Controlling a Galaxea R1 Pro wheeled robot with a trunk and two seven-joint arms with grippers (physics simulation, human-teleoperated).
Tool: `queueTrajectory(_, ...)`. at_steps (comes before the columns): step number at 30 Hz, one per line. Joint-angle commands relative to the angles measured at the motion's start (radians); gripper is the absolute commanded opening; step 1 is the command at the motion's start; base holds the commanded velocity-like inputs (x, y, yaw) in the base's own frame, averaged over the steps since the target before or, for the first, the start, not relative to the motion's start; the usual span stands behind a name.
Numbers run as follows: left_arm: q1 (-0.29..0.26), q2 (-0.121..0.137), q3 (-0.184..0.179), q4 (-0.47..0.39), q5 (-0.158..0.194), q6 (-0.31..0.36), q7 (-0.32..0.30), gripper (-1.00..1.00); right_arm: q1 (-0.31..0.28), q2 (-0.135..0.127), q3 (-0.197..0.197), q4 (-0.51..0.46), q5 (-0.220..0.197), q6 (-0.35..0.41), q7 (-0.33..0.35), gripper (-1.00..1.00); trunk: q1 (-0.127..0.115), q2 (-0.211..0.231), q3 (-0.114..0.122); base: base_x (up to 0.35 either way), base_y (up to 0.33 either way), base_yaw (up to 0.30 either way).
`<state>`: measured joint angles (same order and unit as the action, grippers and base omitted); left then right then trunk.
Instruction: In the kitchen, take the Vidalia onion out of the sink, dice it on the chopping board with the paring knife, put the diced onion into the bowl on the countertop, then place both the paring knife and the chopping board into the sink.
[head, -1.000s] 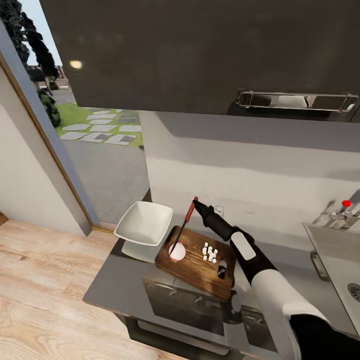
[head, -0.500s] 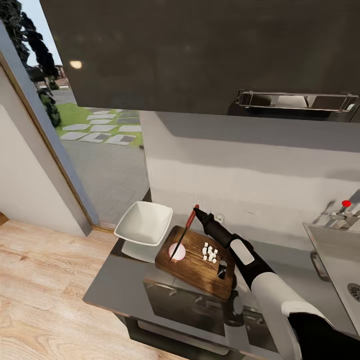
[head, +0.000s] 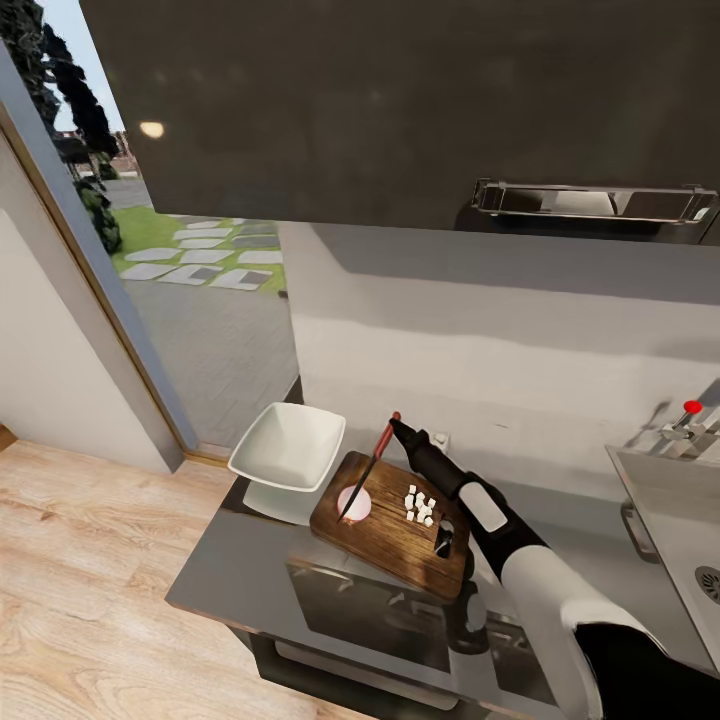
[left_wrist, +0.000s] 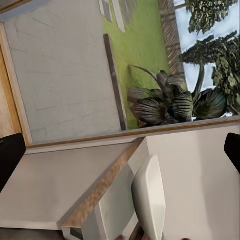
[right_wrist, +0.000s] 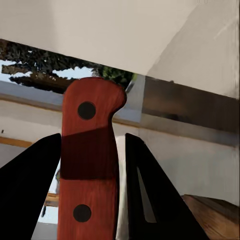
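Head view: grey countertop (head: 230, 580) under a dark wall cabinet, window at left. Mid-frame the chopping board (head: 392, 530) carries the Vidalia onion (head: 354, 503) and diced onion (head: 419, 505); the bowl (head: 288, 448) sits just left. The right gripper (head: 392, 421) is clamped on the paring knife (head: 368, 466), tip at the onion.

Left wrist view: garden outside, bowl (left_wrist: 149, 198) edge low centre, left gripper (left_wrist: 120, 152) fingers wide apart, holding nothing.

Right wrist view: red knife handle (right_wrist: 87, 165) pinched between dark fingers (right_wrist: 27, 192).

countertop (head: 245, 575): glossy grey metal | chopping board (head: 385, 535): flat on it, by back wall | bowl (head: 288, 447): on it, just beside board | sink (head: 668, 500): set in far end
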<state>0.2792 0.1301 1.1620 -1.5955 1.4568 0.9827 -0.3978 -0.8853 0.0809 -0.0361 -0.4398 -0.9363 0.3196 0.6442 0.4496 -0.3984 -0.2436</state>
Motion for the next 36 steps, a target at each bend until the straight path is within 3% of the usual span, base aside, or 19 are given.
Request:
queueTrajectory(1, 0.0, 0.0, 0.001, 0.0, -0.004, 0.003, -0.006, 1.0, -0.003, 0.001, -0.004, 0.008, -0.007, 0.005, 0.001, -1.0, 0.001, -0.002, -0.002, 0.0, 0.0, 0.0)
queueTrajectory(19, 0.0, 0.0, 0.001, -0.001, -0.003, 0.004, -0.007, 1.0, -0.009, 0.001, -0.004, 0.047, -0.007, -0.058, 0.0, -1.0, 0.001, -0.002, -0.002, 0.0, 0.0, 0.0)
queueTrajectory(25, 0.0, 0.0, 0.001, -0.003, -0.003, 0.004, -0.007, 1.0, -0.038, 0.001, -0.004, 0.122, -0.007, -0.058, -0.011, -1.0, 0.001, -0.002, -0.002, 0.0, 0.0, 0.0)
queueTrajectory(26, 0.0, 0.0, -0.001, -0.003, -0.003, 0.004, -0.007, 1.0, -0.044, 0.0, -0.004, 0.127, -0.007, -0.11, -0.008, -1.0, 0.001, -0.002, -0.002, 0.0, 0.0, 0.0)
queueTrajectory(36, 0.0, 0.0, -0.001, -0.003, -0.003, 0.004, -0.007, 1.0, -0.044, -0.003, -0.004, 0.112, -0.008, -0.119, -0.004, -1.0, 0.001, -0.002, -0.002, 0.0, 0.0, 0.0)
